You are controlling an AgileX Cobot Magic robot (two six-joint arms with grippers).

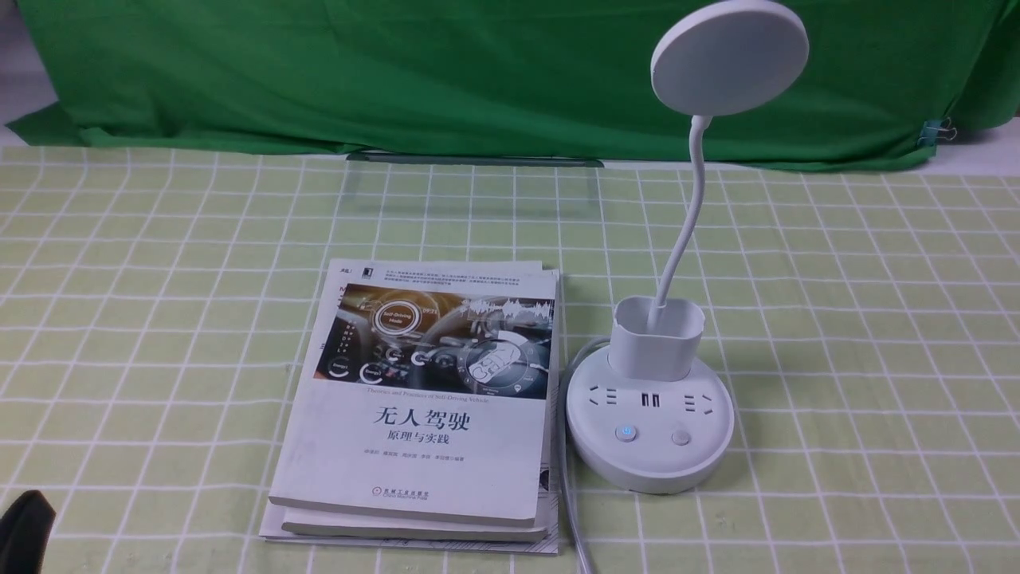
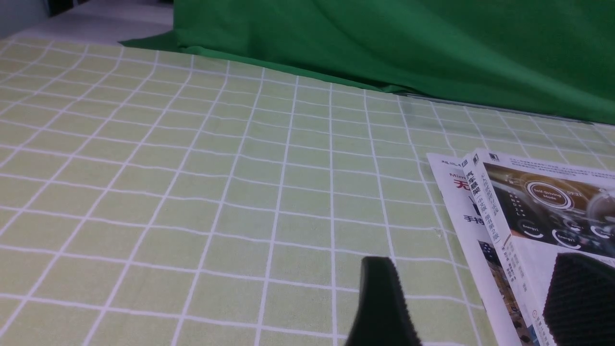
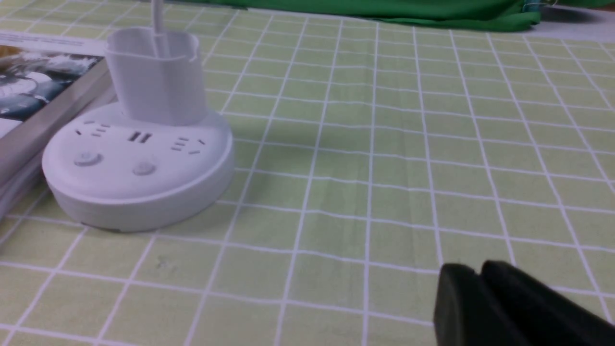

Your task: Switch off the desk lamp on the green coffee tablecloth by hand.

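The white desk lamp [image 1: 649,422] stands right of centre on the green coffee tablecloth [image 1: 159,319]. Its disc head [image 1: 729,56] is raised on a thin bent neck above the cup holder. The round base carries sockets and two buttons; the left button [image 1: 627,433] glows blue, the right button [image 1: 680,438] does not. My right gripper [image 3: 480,274] is shut and empty, low over the cloth, well to the right of the lamp base [image 3: 139,168]. My left gripper [image 2: 475,259] is open and empty well to the left of the books. Only a black tip [image 1: 24,530] of it shows in the front view.
A stack of books [image 1: 430,399] lies just left of the lamp base, also in the left wrist view [image 2: 528,211]. The lamp's grey cable [image 1: 570,478] runs between books and base toward the front edge. A dark green backdrop cloth [image 1: 478,72] hangs behind.
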